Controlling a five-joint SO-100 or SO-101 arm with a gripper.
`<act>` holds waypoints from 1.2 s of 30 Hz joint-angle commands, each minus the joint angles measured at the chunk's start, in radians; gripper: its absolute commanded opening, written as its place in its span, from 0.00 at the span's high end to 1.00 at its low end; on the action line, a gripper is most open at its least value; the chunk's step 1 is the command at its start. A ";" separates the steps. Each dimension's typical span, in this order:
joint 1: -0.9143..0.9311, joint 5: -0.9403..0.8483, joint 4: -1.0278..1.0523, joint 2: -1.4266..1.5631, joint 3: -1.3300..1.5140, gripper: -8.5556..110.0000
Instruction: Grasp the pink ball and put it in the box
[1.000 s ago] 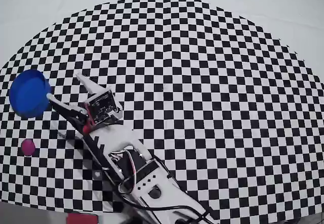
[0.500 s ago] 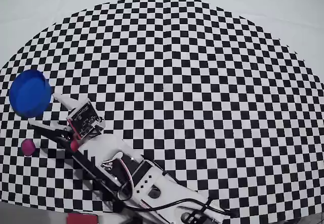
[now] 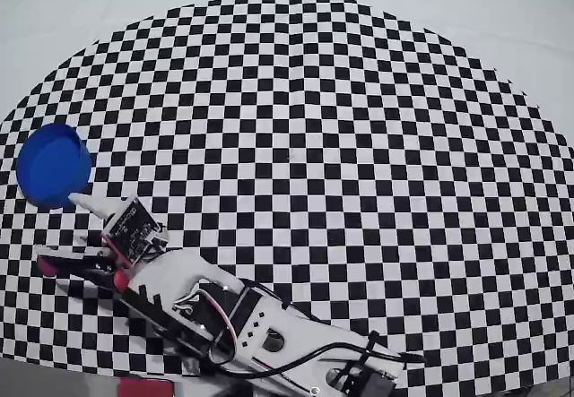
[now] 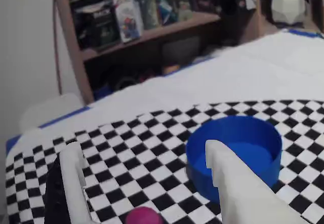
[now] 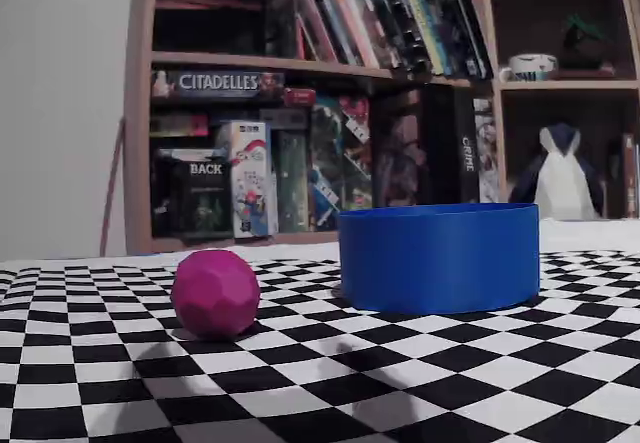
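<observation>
arm: base at the bottom edge of the overhead view, reaching toward the left edge of the checkered mat [image 3: 359, 146]; the ball sits out there, hence the reach.
gripper [image 3: 65, 232]: jaws spread wide, nothing held. One white finger [image 3: 88, 205] points toward the box, the dark one [image 3: 67, 261] is high above the ball. Looks like the opening is being set to straddle the ball.
pink ball [image 4: 144, 217]: on the mat, low in the wrist view, between the two fingers but not touched. Overhead shows only a pink sliver at the dark fingertip, mostly covered. Fixed view [image 5: 215, 293] shows it resting free, faceted surface, clear gap to the box.
step, my read: still high above the table, lining up with the ball before going down; not yet a grasp.
blue box [image 3: 52, 165]: round, open top, empty as far as the wrist view [image 4: 235, 148] shows; just beyond the ball, well below the white fingertip. Short carry once the ball is held.
risk: white finger may come down close to the box wall; could nudge it while closing. Round ball may roll off a fingertip.
background: bookshelf [image 5: 320, 113] with board games behind the table; irrelevant to the move.
</observation>
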 commanded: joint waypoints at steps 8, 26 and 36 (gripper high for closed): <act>-0.031 -0.008 -0.011 -0.043 0.008 0.70; -0.055 -0.067 -0.017 -0.048 0.008 0.69; -0.057 -0.189 -0.015 -0.067 0.008 0.69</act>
